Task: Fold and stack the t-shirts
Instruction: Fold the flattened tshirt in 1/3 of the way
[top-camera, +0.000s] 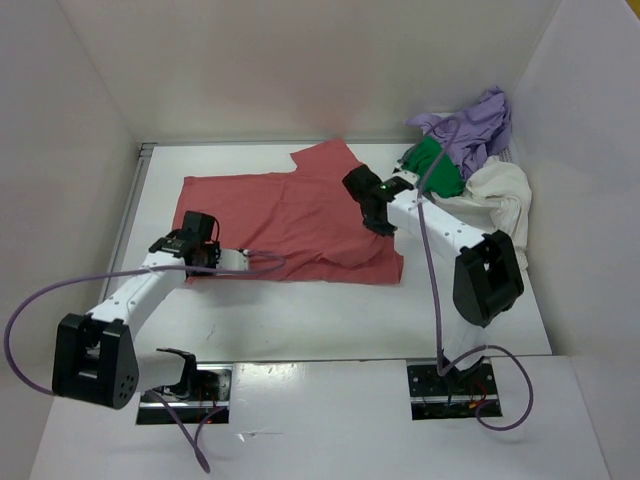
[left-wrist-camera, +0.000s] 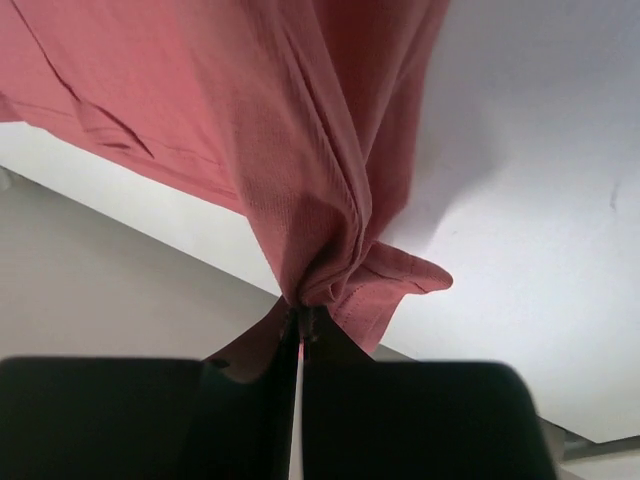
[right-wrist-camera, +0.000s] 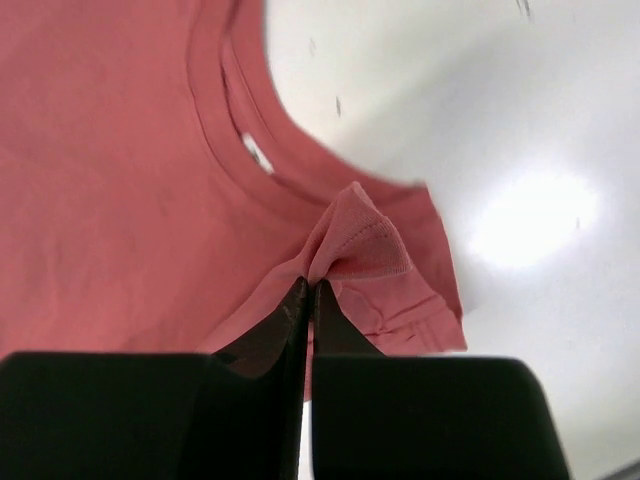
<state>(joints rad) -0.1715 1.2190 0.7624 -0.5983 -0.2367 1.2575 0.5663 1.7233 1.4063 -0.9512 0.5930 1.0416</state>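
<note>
left hand (left-wrist-camera: 298, 314): clamped closed | right hand (right-wrist-camera: 308, 290): clamped closed

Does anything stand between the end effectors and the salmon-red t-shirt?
Nothing visible. The left end effector is shut on a bunched edge of the salmon-red cloth t-shirt; the right end effector is shut on a fold near its collar.
</note>
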